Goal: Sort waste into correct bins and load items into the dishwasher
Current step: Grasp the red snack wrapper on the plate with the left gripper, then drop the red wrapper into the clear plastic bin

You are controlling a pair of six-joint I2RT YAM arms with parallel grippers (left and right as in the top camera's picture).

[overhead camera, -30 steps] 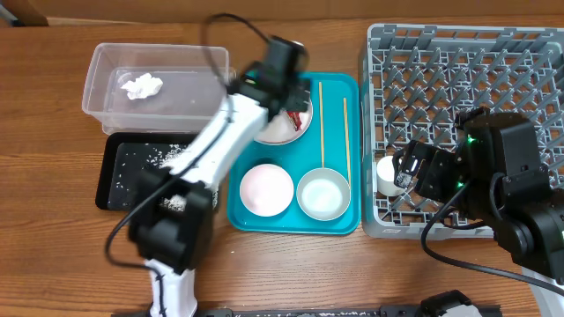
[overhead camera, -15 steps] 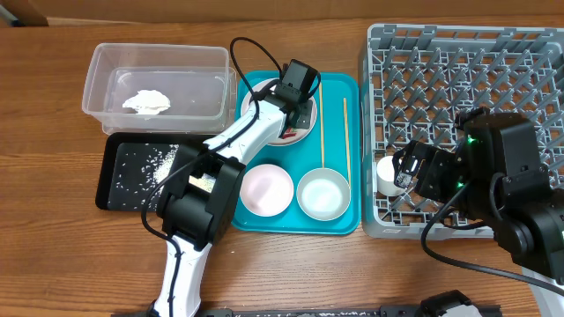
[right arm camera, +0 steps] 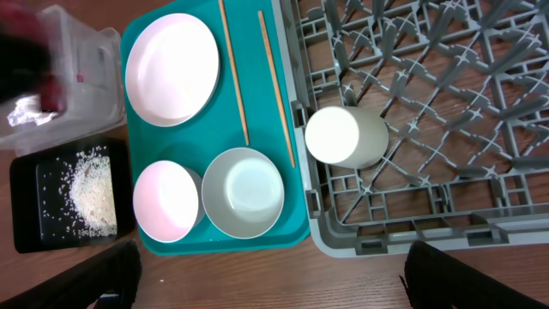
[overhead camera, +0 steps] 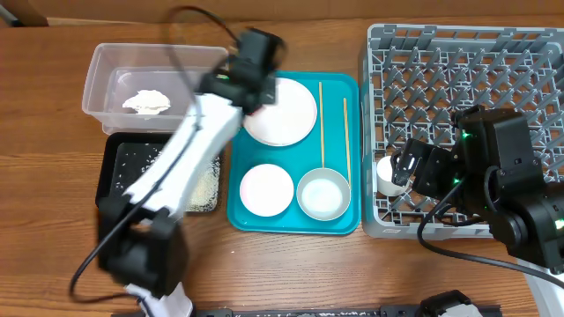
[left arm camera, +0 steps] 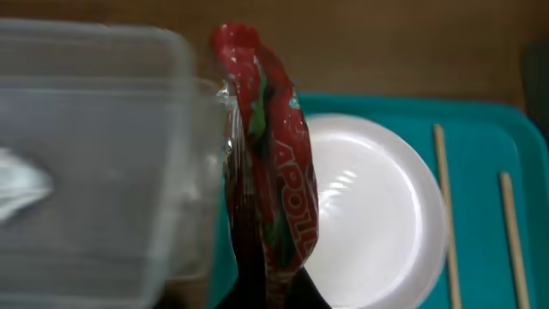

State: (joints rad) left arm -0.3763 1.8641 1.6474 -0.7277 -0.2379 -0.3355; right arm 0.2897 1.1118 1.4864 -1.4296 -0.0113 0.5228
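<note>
Brown wooden worktop point(overhead camera: 53, 255) — left fingers point(left arm camera: 247, 276) pinch the red wrapper point(left arm camera: 268, 154) beside the clear tub point(left arm camera: 94, 129); right fingers point(right arm camera: 103, 276) spread wide above the grey rack point(right arm camera: 429, 51).

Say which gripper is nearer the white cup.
Right. The right gripper hovers just beside the white cup; left gripper is across the teal tray, by the clear tub.

The left hand point(overhead camera: 249, 75) carried the wrapper point(left arm camera: 266, 154) from plate point(overhead camera: 286, 114) toward tub point(overhead camera: 99, 81).
</note>
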